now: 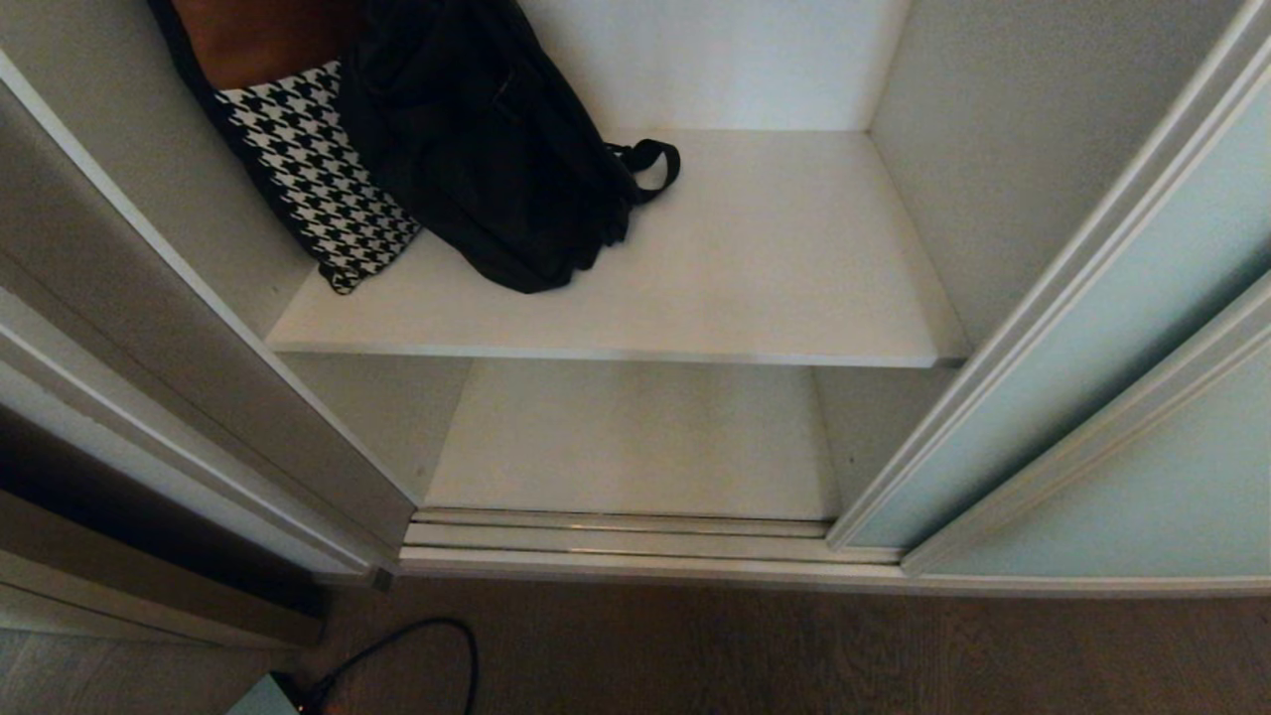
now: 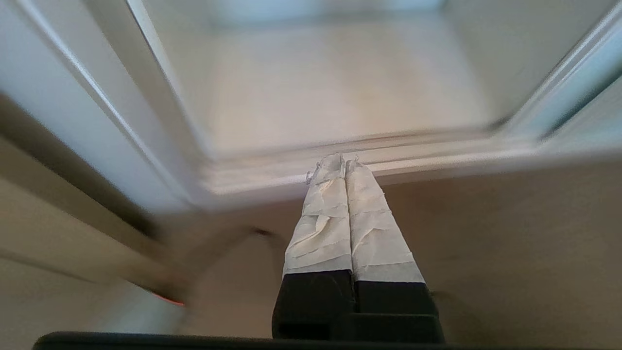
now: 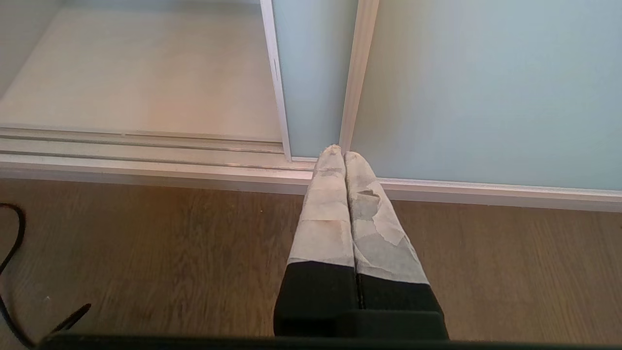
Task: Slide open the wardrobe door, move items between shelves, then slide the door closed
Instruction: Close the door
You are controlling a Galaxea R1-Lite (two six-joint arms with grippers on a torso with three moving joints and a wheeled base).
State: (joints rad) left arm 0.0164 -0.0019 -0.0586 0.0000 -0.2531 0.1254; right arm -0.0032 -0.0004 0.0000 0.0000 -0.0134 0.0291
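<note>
The sliding wardrobe door (image 1: 1112,367) of pale blue-green glass stands pushed to the right, leaving the wardrobe open. A black fabric bag (image 1: 487,139) with a strap loop leans at the back left of the upper white shelf (image 1: 755,268). The lower shelf (image 1: 635,437) below it is bare. Neither arm appears in the head view. My left gripper (image 2: 338,160) is shut and empty, low over the wood floor, pointing at the floor track. My right gripper (image 3: 338,153) is shut and empty, pointing at the foot of the door (image 3: 316,73).
A houndstooth-patterned bag (image 1: 318,179) with a brown top leans behind the black one. The grooved metal floor track (image 1: 616,536) runs along the wardrobe's foot. A black cable (image 1: 417,645) loops on the wood floor at the left, and it also shows beside the right arm (image 3: 12,243).
</note>
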